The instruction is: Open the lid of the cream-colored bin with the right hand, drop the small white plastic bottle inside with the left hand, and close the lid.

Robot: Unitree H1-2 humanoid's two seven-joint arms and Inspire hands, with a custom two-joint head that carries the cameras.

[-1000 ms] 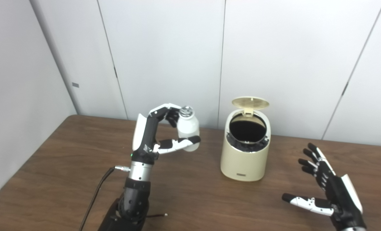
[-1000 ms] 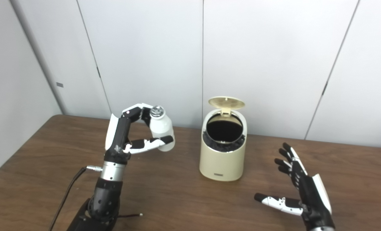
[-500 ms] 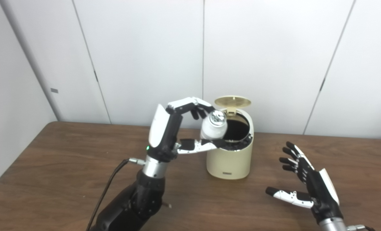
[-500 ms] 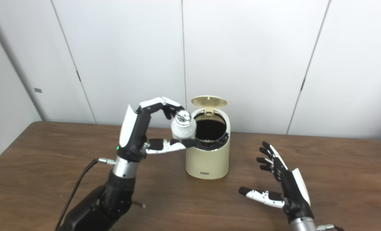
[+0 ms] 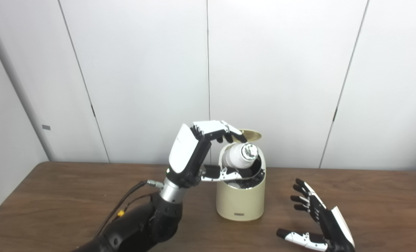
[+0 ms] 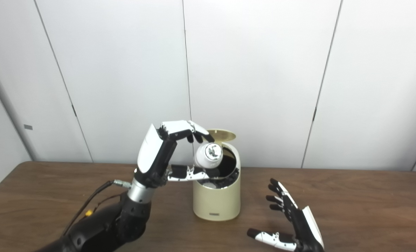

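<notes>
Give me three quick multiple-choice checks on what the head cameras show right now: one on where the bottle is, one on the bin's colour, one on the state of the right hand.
1. Where is the white bottle?
A. Lying on the table
B. Held over the bin's opening
C. In the right hand

2. What colour is the bin?
A. Cream
B. Blue
C. Black

3. What is the state of the right hand?
A. Shut on the lid
B. Shut on the bottle
C. Open, holding nothing

Answers:
1. B: the left hand grips the bottle, tilted, right over the dark mouth of the bin.
2. A: the bin's body is cream, and so is its raised lid.
3. C: the right hand is beside the bin, to its right, fingers spread, touching neither bin nor lid.
</notes>
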